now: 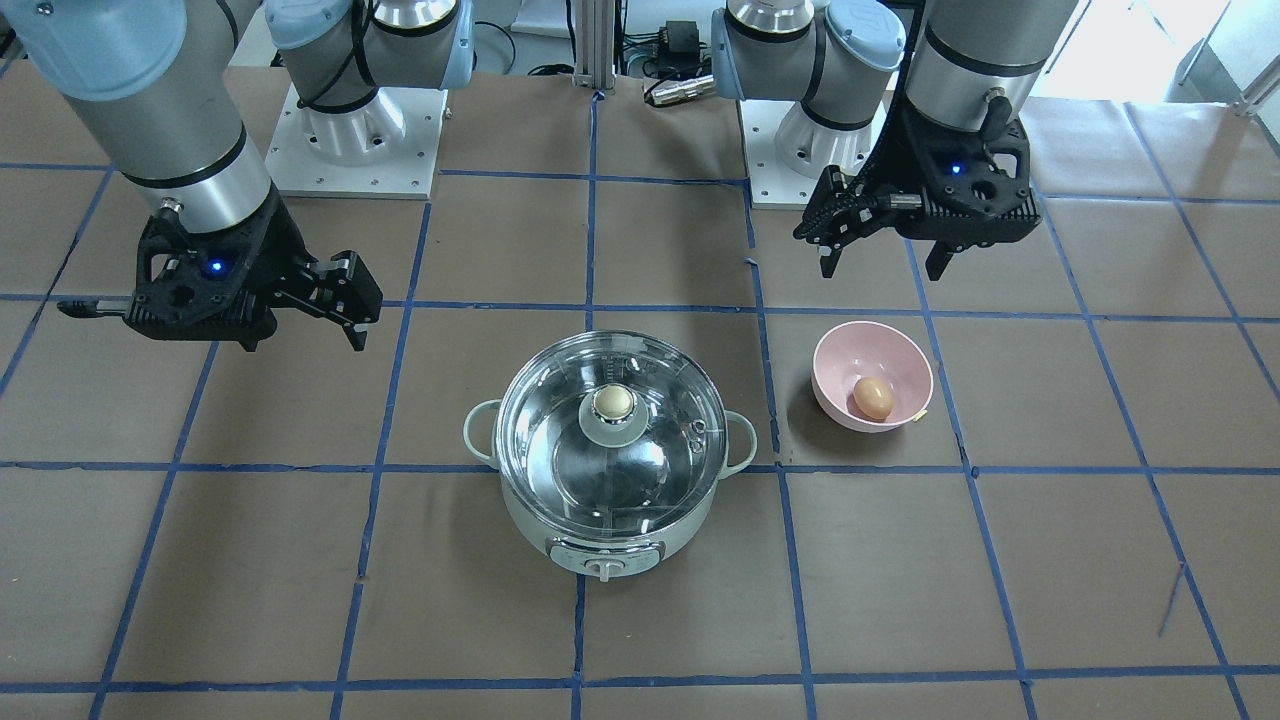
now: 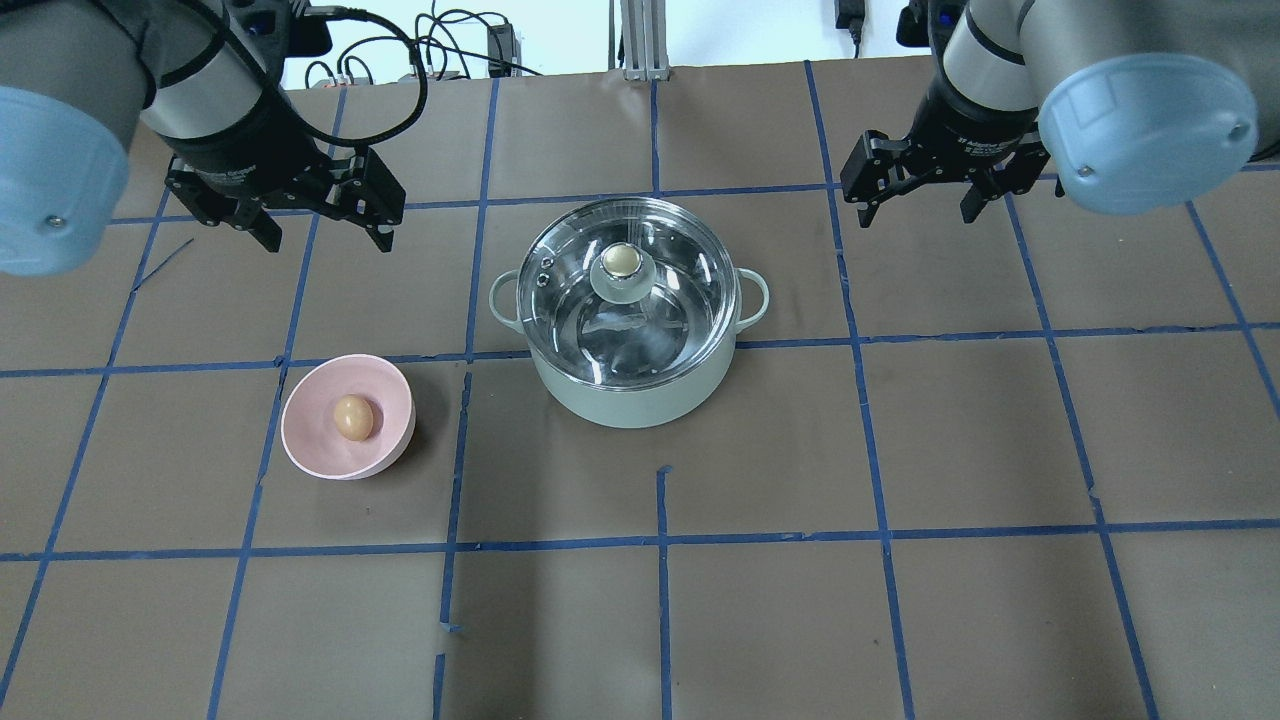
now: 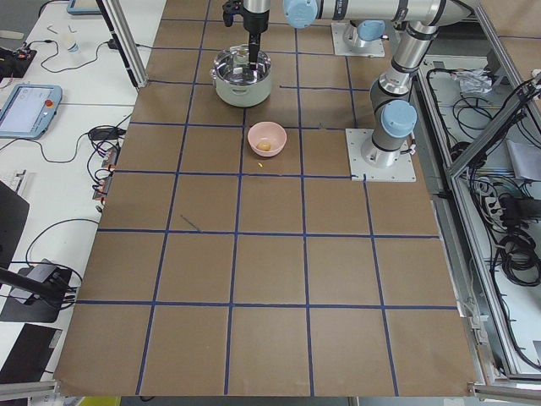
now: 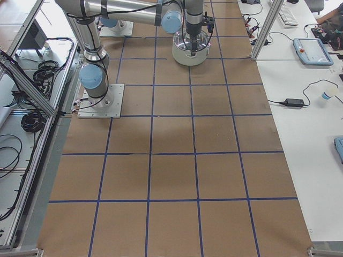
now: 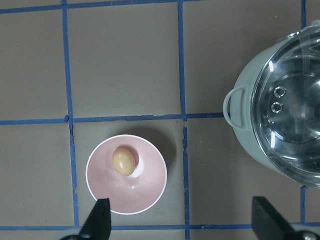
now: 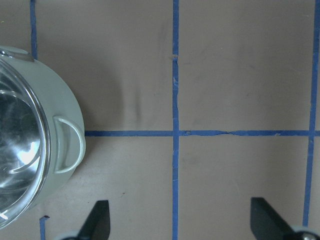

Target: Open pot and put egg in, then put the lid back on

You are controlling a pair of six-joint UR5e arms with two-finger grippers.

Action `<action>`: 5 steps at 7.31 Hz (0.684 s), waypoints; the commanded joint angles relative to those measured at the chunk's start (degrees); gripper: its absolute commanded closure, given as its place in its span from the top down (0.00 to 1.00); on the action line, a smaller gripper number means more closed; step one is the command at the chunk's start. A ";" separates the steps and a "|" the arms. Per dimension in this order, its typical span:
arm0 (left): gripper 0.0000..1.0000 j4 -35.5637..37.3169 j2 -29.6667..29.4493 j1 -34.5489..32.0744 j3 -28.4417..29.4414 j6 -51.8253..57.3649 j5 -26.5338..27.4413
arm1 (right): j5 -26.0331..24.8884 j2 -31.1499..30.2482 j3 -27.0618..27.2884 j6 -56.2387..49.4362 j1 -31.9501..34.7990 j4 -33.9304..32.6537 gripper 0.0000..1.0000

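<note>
Overhead exterior: egg (image 2: 353, 417) in pink bowl (image 2: 318, 456)

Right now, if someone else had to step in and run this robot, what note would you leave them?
Left gripper: open, empty, hovering behind the pink bowl.
Right gripper: open, empty, hovering on the pot's other side.
Things: the lid sits closed on the pot; the egg lies in the pink bowl, on the robot's left of the pot.
Done: nothing yet.
Left: lift the lid off, move the egg into the pot, put the lid back on.
</note>
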 commanded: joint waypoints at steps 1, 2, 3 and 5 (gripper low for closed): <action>1.00 -0.93 -0.02 1.32 -1.18 0.24 0.28 | 0.01 1.08 -0.44 3.45 2.11 -4.48 1.00; 1.00 -0.93 -1.42 3.07 -2.48 0.06 -0.67 | -0.25 2.74 -1.05 9.05 7.35 -6.50 1.00; 1.00 -0.85 -2.65 3.95 -5.02 2.06 -0.51 | -0.95 5.46 -2.18 15.11 12.10 -7.56 1.00; 1.00 1.96 -3.71 8.85 -9.68 8.13 -0.07 | -1.13 10.82 -7.44 24.19 17.48 -9.16 1.00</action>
